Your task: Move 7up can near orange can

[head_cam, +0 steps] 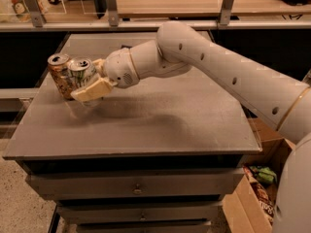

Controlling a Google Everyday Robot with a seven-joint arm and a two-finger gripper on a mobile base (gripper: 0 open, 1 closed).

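Observed, largest item first.

My arm (pixel 218 67): smooth white shell, rounded segments with small dark holes along it. It is cut off at the right edge, so its base cannot be seen.

Table (pixel 160 120): flat matte grey top under my pincer, stretching away to the right of it. The far edge is partly masked by my arm.

Drawer fronts (pixel 136 188): grey, below the top and well beneath the pincer. The lowest one is cut off at the bottom.

Cardboard box (pixel 252 188): brown, open, far to the lower right of the pincer and partly cropped. Its contents are too unclear to name.

Orange can (pixel 59 74): orange-gold cylinder with pale patches and a silver top, upright, just to the left of the pincer.

7up can (pixel 81 71): white-silver cylinder with green marks, standing inside the pincer and touching or nearly touching the orange can. Its lower half is hidden behind my front finger (pixel 92 89), so I cannot tell whether its base rests on the table.

Pincer (pixel 88 81): cream-coloured, blunt, flat fingers at the table's left end, opening around the 7up can. The rear finger is mostly hidden behind the can.
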